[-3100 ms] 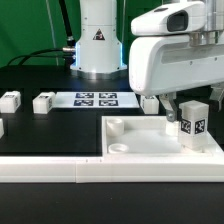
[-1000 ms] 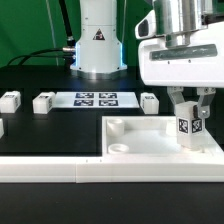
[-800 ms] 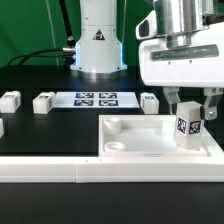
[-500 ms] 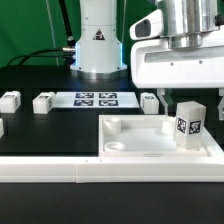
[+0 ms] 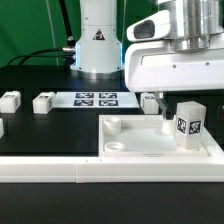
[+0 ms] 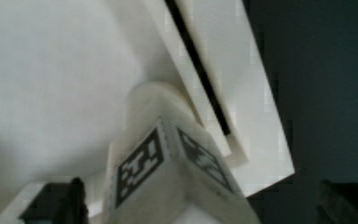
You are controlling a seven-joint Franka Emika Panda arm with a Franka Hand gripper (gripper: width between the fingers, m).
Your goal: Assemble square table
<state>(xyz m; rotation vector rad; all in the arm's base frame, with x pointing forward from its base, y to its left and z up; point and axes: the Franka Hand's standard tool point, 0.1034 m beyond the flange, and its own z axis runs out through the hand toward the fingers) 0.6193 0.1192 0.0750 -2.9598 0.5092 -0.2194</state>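
Observation:
The white square tabletop (image 5: 140, 147) lies at the front of the exterior view's right, and its white surface fills much of the wrist view (image 6: 60, 70). A white tagged leg block (image 5: 190, 123) stands upright in its near right corner. My gripper (image 5: 186, 98) is lowered around the block's upper part, open. One dark finger (image 5: 165, 110) shows to the left of the block, apart from it. In the wrist view the tagged leg (image 6: 167, 165) stands between my dark fingertips (image 6: 60, 202), with my gripper (image 6: 202, 208) open around it.
Loose leg blocks lie on the black table (image 5: 10, 100), (image 5: 44, 101), (image 5: 148, 101); another is cut off at the left edge (image 5: 1, 127). The marker board (image 5: 95, 99) lies between them. A long white rail (image 5: 60, 172) runs along the front. The robot base (image 5: 97, 40) stands at the back.
My gripper was open at the leg block standing in the tabletop corner. It has stayed open. The block stays upright.

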